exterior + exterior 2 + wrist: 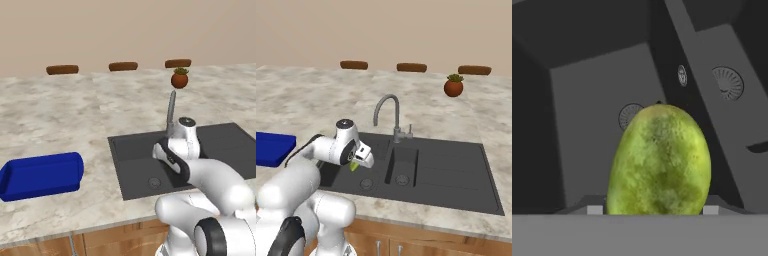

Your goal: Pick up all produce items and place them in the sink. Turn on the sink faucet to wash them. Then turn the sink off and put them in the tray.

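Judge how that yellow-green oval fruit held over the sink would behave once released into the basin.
The fruit is a smooth oval with no flat side, so it would probably roll on landing. It looks firm, likely keeping its shape between the pincer fingers. The sink walls should contain it.

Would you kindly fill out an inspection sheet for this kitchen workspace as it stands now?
Surface: marble counter, bare apart from the items below.
Job's things: yellow-green fruit held over the sink, above the larger basin; faucet upright, no water seen; blue tray on the counter to the sink's left, nothing in it.
Clutter: potted plant on the counter behind the sink.
Grippers: gripper closed on the fruit, hanging over the sink.
Cables: thin black one looping from the robot's wrist.
Surroundings: beige wall; three brown stool tops beyond the far counter edge; wooden cabinet fronts below.
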{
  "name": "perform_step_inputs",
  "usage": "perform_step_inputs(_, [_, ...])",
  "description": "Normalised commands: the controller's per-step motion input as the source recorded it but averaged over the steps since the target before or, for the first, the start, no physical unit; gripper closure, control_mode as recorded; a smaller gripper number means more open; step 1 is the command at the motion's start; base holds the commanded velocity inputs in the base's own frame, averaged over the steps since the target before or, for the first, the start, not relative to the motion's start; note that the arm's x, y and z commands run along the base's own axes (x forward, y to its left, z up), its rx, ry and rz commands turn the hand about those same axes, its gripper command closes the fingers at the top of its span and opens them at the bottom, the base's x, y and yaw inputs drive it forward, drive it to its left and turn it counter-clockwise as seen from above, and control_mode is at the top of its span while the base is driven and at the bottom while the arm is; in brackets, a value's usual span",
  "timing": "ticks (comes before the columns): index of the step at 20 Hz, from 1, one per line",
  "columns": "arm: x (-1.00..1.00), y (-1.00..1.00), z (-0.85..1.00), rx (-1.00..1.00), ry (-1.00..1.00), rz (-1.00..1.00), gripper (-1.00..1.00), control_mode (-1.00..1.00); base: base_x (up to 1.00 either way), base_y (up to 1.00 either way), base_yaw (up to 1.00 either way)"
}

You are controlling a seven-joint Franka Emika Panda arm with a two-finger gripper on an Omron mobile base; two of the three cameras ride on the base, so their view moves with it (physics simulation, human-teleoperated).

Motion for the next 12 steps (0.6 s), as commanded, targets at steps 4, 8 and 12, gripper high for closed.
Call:
perform_step_inputs(4, [0.33,0.12,-0.30,-0.05,0.08,0.01,1.00,-1.00,0.00,0.00,0.00])
perform_step_inputs(8, [0.44,0.28,-0.19,-0.02,0.12,0.00,1.00,-1.00,0.00,0.00,0.00])
perform_step_inputs(12, [0.39,0.26,-0.28,-0.01,0.16,0.00,1.00,-1.00,0.00,0.00,0.00])
